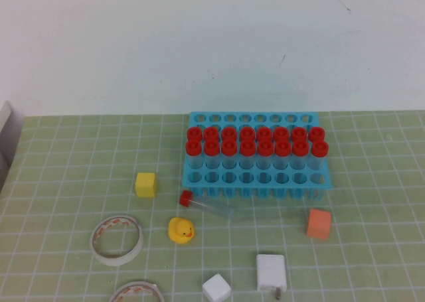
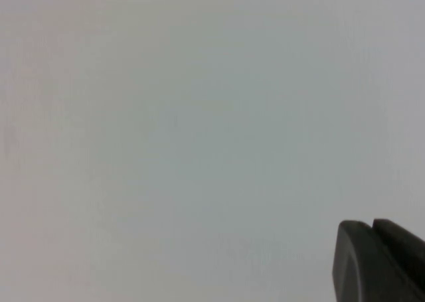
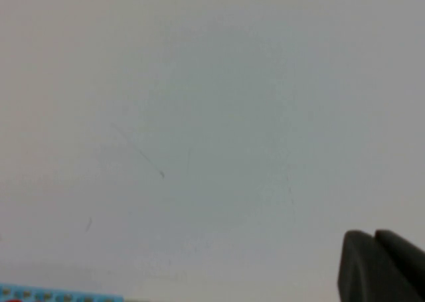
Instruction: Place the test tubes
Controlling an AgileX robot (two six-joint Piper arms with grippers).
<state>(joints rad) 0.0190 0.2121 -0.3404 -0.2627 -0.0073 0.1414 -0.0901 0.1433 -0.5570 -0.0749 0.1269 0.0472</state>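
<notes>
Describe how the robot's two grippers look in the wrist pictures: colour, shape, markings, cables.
Little shows. The left gripper, seen only at the corner of its wrist view, is matte black: two blunt, round-cornered fingers side by side with a thin seam between them. The right gripper looks the same at the corner of its own view. No markings or cables show, and the high view shows neither arm.

The left hand (image 2: 372,227) and right hand (image 3: 374,237) are both held up, aimed forward, fingers pressed together, empty.
</notes>
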